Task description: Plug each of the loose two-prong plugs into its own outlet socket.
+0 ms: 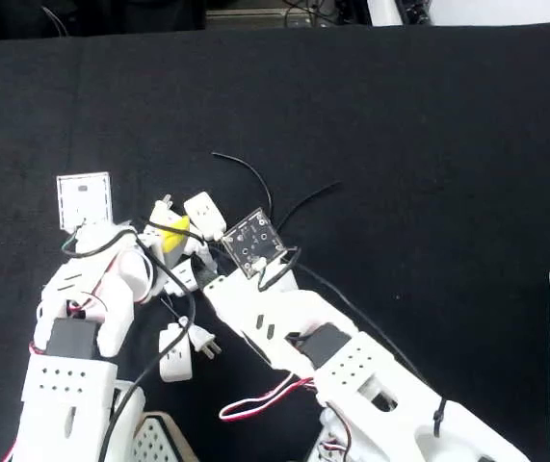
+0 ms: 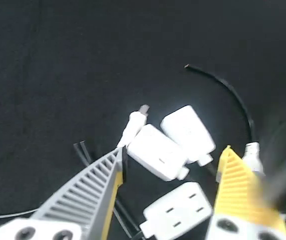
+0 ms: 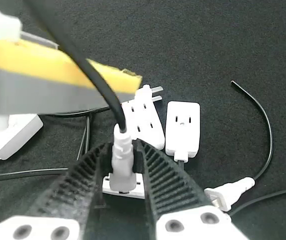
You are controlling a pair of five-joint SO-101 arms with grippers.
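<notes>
Plug (image 3: 120, 165) stands upright over the socket (image 3: 137, 190), long axis vertical, clamped in the right claw (image 3: 121, 146); left claw (image 2: 173, 151) gapes open near the socket.

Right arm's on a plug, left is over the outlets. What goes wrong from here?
1. The right gripper is shut on the white two-prong plug, whose black cord runs past the yellow finger of the left gripper; either arm moving might snag it.
2. The open left gripper straddles crowded white plastic outlet blocks; closing might shove neighbours.
</notes>
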